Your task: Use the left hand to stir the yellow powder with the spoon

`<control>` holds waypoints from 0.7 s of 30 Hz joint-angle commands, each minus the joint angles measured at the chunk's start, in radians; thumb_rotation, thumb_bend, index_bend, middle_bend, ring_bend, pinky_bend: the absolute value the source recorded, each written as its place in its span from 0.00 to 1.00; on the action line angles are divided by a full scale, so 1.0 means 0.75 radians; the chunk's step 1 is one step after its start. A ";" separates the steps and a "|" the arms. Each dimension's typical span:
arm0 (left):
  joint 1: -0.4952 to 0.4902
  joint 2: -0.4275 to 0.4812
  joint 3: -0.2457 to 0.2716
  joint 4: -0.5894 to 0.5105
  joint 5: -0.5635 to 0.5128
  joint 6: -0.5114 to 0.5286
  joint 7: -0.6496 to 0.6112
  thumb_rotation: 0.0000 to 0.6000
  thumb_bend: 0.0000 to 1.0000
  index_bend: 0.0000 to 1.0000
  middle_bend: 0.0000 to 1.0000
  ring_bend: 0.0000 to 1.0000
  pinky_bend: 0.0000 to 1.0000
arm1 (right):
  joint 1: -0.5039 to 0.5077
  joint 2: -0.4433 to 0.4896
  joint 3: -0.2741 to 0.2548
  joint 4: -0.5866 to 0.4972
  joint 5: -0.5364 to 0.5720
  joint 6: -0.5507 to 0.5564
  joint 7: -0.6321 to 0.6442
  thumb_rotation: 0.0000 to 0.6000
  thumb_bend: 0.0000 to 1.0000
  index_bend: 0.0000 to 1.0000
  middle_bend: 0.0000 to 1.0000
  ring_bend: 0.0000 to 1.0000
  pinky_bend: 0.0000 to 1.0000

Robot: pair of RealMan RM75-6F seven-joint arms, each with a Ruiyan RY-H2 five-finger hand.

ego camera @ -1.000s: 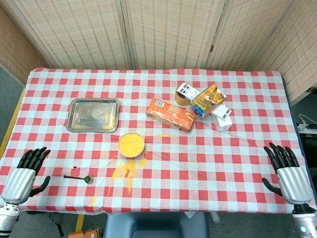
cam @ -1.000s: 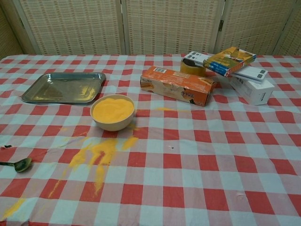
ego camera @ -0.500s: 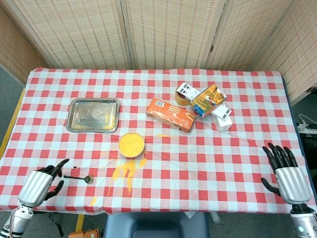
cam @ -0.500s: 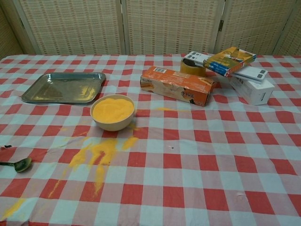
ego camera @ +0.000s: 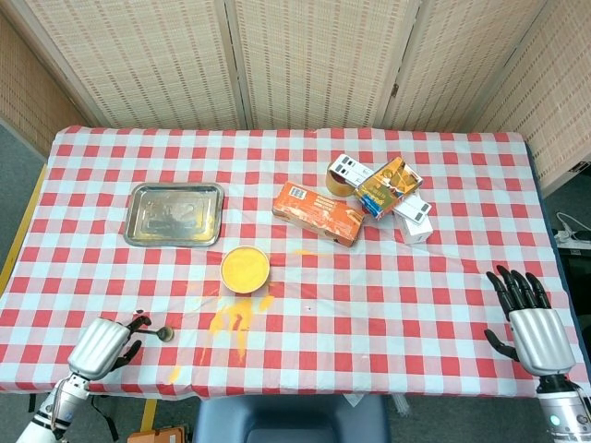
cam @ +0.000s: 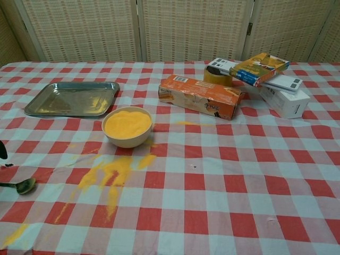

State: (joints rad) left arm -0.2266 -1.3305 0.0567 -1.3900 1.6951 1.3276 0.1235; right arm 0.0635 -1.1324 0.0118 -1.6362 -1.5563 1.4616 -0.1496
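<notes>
left hand point(ego camera: 103, 343): at the near left edge of the surface, over the spoon's handle end. Fingers curled in toward the handle; we cannot tell if they grip it.
spoon point(ego camera: 155, 332): flat on the checked cloth, bowl end toward the powder bowl, well apart from it. We judge it light, stiff, thin and slick metal, lying low on soft cloth, so hard to get under. Best hold looks like a pinch at mid-handle, keeping the bowl end free for stirring.
spilled powder point(ego camera: 235, 318): yellow streaks on the cloth between spoon and bowl. Loose stuff; dragging through it would smear it.
bowl of yellow powder point(ego camera: 245, 269): small and full nearly to the rim, near the middle of the surface, just in front of the metal tray point(ego camera: 175, 213). Looks light, so it could slide or tip; we'd stir gently and shallow.
orange carton point(ego camera: 318, 213): behind-right of the bowl, clear of the path.
right hand point(ego camera: 531, 327): at the near right edge, fingers spread, holding nothing.
</notes>
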 commanded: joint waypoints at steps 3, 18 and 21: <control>-0.007 -0.065 0.017 0.106 0.002 -0.020 0.082 1.00 0.42 0.28 1.00 1.00 1.00 | 0.002 -0.001 -0.002 0.000 0.002 -0.005 -0.003 1.00 0.15 0.00 0.00 0.00 0.00; -0.042 -0.138 0.042 0.256 -0.016 -0.089 0.106 1.00 0.40 0.29 1.00 1.00 1.00 | -0.009 0.006 -0.023 -0.013 -0.031 0.008 0.005 1.00 0.15 0.00 0.00 0.00 0.00; -0.043 -0.163 0.048 0.303 -0.018 -0.094 0.111 1.00 0.40 0.33 1.00 1.00 1.00 | -0.011 0.007 -0.024 -0.012 -0.034 0.013 0.006 1.00 0.15 0.00 0.00 0.00 0.00</control>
State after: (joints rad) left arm -0.2578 -1.4431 0.0905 -1.1761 1.6825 1.2587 0.2042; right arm 0.0555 -1.1272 -0.0060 -1.6451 -1.5815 1.4717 -0.1453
